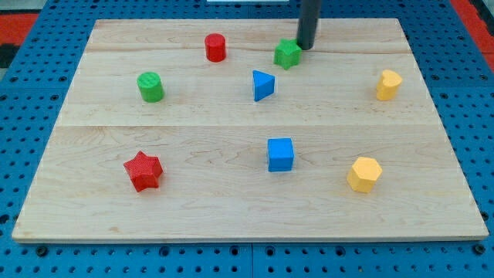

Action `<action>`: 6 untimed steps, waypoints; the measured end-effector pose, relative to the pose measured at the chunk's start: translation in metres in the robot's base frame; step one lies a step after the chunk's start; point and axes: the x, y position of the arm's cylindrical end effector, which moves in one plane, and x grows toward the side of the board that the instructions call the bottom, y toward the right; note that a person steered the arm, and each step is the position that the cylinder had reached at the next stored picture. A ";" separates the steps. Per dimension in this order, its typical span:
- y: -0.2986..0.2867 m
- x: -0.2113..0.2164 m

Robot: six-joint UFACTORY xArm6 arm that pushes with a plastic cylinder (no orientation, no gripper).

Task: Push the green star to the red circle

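Bench [231, 193] carries the red circle [215, 48] at the view's top left, then the green star [287, 54], my tip [306, 48] touching its right. No hand exists. Push leftward, straight through the star's centre.

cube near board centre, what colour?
Blue. The cube shows clearly in the camera view, below the blue triangle.

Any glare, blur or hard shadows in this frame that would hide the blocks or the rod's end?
Camera view: even, soft light; the blocks cast only faint shadows and the board shows no glare. The green star and red circle are sharp enough. My tip sits at the star's right edge; the rod's top is cropped.
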 end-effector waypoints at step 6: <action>-0.118 0.027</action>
